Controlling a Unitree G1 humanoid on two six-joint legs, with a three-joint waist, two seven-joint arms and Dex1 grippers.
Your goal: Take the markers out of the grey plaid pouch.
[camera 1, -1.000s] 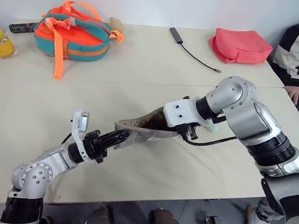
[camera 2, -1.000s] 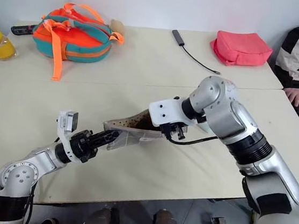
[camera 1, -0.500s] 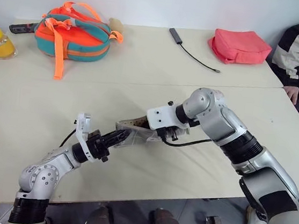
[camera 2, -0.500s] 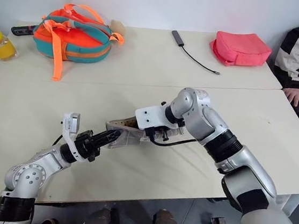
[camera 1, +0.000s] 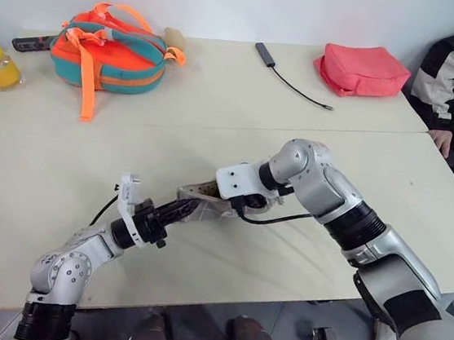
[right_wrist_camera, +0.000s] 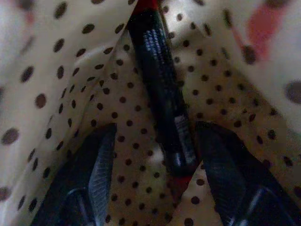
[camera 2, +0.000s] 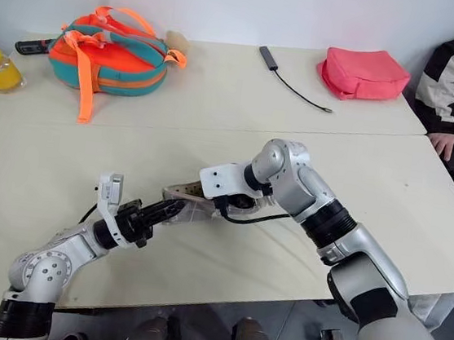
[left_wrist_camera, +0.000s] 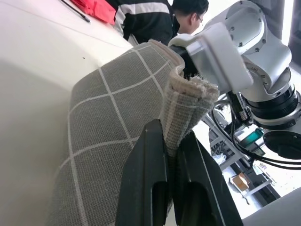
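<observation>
The table (camera 1: 64, 160) carries a pouch (left_wrist_camera: 117, 127) near its front edge, held up at one end by the left gripper (left_wrist_camera: 169, 155), whose two black fingers are pinched tight on the folded rim of the grey plaid fabric. The right gripper (right_wrist_camera: 155, 155) is pushed into the pouch's open mouth from the opposite side, angled downward; its fingers (right_wrist_camera: 94, 169) stand apart, wide enough to straddle a marker (right_wrist_camera: 162, 103) without touching it. That marker, dark-barrelled with red at its ends, lies lengthwise between the two fingers and reaches on past their tips, resting in the crease of the beige dotted lining (right_wrist_camera: 56, 84). In the head views the right gripper's white housing (camera 1: 238, 183) sits just beyond the left gripper's tips, the pouch bridging the two
</observation>
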